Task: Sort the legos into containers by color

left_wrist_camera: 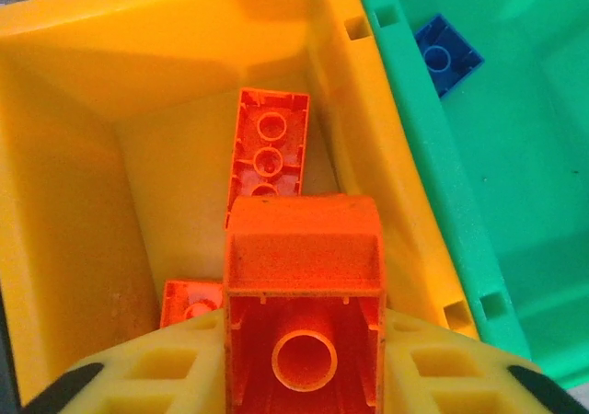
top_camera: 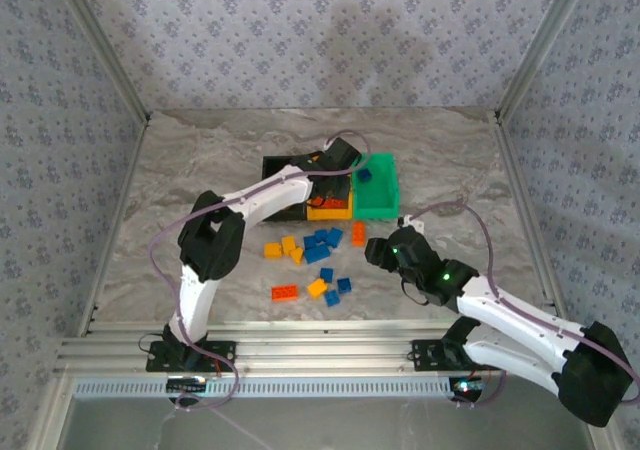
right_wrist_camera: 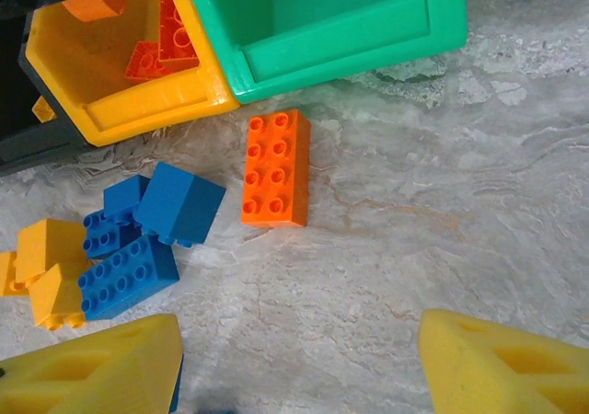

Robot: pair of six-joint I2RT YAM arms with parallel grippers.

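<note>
My left gripper (left_wrist_camera: 304,340) is shut on a red-orange lego (left_wrist_camera: 304,248), held over the yellow-orange container (left_wrist_camera: 74,202). Two more red-orange legos (left_wrist_camera: 269,152) lie on that bin's floor. Beside it, the green container (left_wrist_camera: 515,202) holds a blue lego (left_wrist_camera: 446,55). From above, the left gripper (top_camera: 340,160) hangs over the row of bins. My right gripper (right_wrist_camera: 299,359) is open above bare table, nothing between its fingers. A red-orange lego (right_wrist_camera: 276,167) lies just ahead of it, in front of the green bin (right_wrist_camera: 350,37).
Blue legos (right_wrist_camera: 179,202) and yellow legos (right_wrist_camera: 51,248) lie clustered left of the right gripper. More loose legos (top_camera: 320,245) are scattered in front of the bins, with a red-orange one (top_camera: 285,291) nearest the arms. The black bin (top_camera: 275,165) ends the row on the left.
</note>
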